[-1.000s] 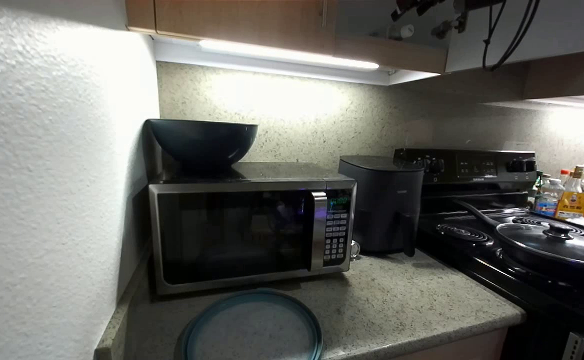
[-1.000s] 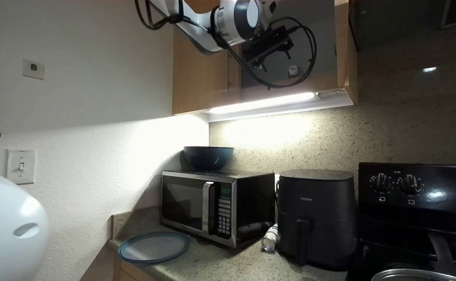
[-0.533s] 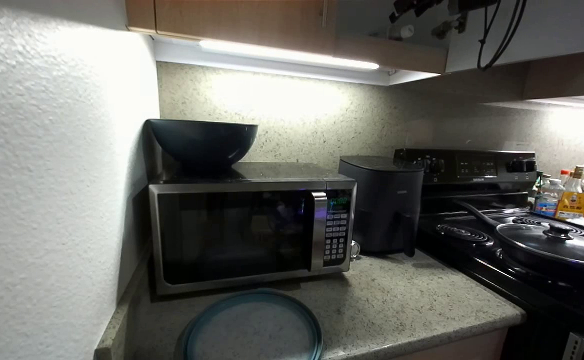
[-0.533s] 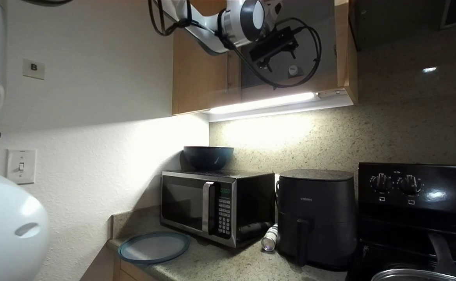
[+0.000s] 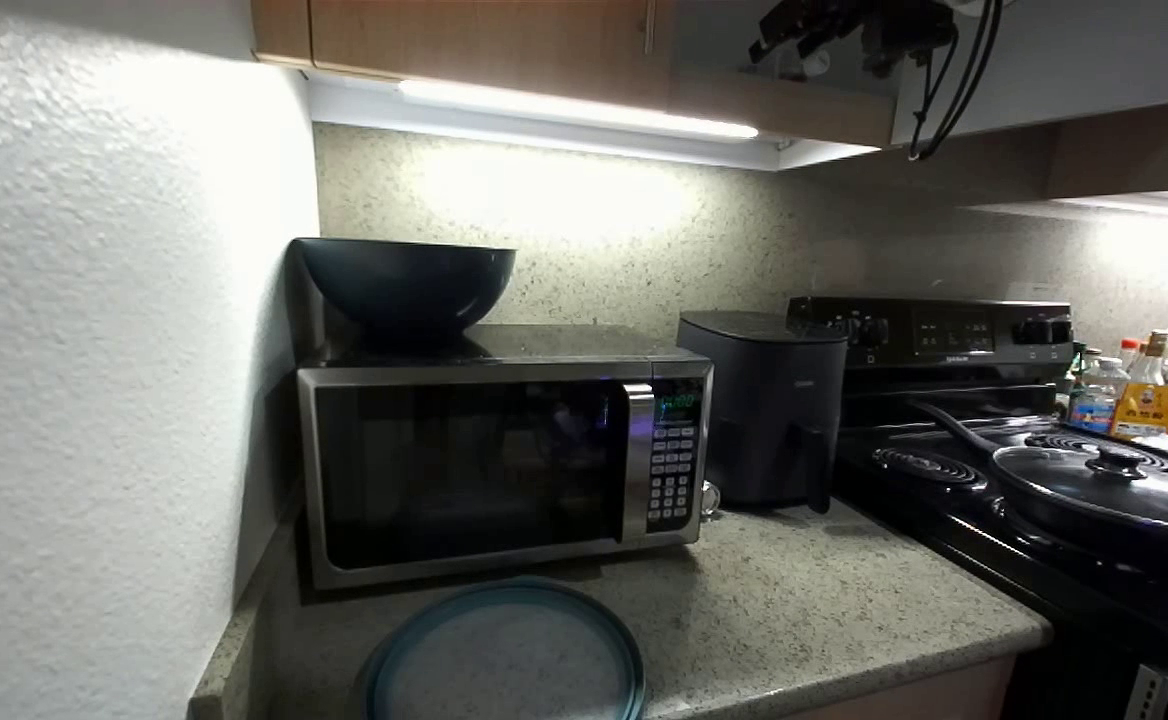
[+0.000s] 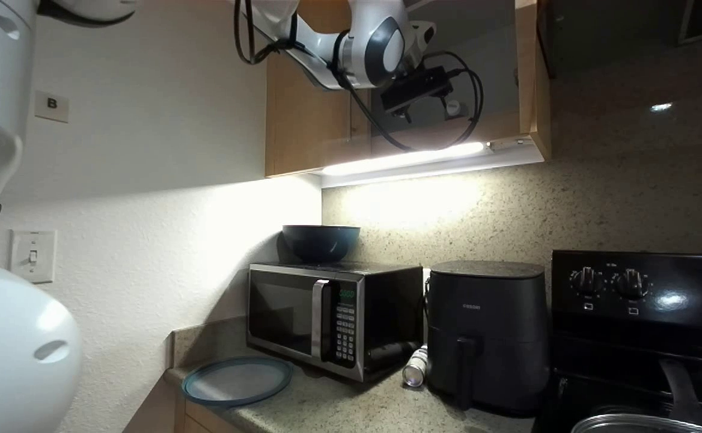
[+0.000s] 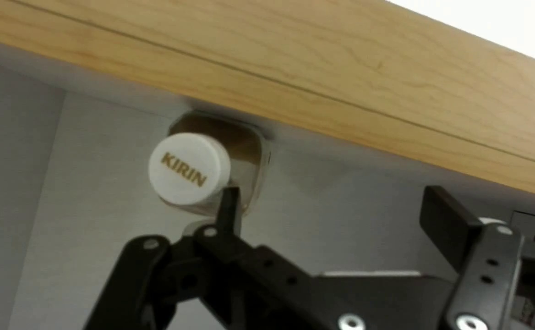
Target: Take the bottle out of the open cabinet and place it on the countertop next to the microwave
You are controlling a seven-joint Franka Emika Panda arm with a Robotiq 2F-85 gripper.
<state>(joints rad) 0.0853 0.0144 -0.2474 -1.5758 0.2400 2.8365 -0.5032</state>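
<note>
In the wrist view the bottle (image 7: 189, 168) lies on its side on the floor of the open cabinet, its white cap lettered KIRIN facing the camera and a brownish, clear body behind. My gripper (image 7: 331, 195) is open, its jaws wide apart with nothing between them. The left finger overlaps the bottle's edge beside the cap; whether they touch I cannot tell. The right finger is well away to the right. An exterior view shows the cap (image 6: 453, 108) just behind the cabinet's front lip, close to a finger. The microwave (image 5: 474, 470) sits on the speckled countertop (image 5: 814, 590) below.
A wooden front edge (image 7: 295, 68) borders the cabinet shelf. On the microwave is a dark bowl (image 5: 404, 285); a black air fryer (image 6: 486, 331) stands to its right, with a small white can (image 6: 416, 367) lying between. A blue-rimmed lid (image 5: 504, 650) lies in front.
The arm has come lower, bringing the gripper down toward the bottle inside the cabinet, and its dark parts now partly cover the cap in an exterior view. The bottle has stayed put.
</note>
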